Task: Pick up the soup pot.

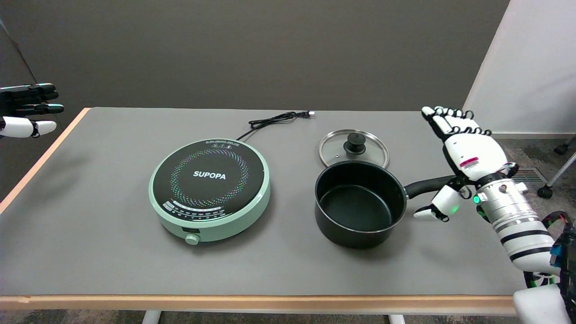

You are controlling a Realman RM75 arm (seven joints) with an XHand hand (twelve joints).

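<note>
The soup pot (357, 204) is black, empty and without its lid, standing on the grey table right of centre. Its black handle (427, 186) sticks out to the right. My right hand (465, 155) hovers over the far end of that handle with fingers stretched out and close together, the thumb hanging below the handle. It holds nothing. The end of the handle is hidden behind the hand.
A glass lid (353, 148) with a black knob lies just behind the pot. A green induction cooker (210, 189) sits to the left, its black cord (274, 120) running to the back. The idle left hand (28, 110) hangs at upper left. The table's front edge (252, 302) is close.
</note>
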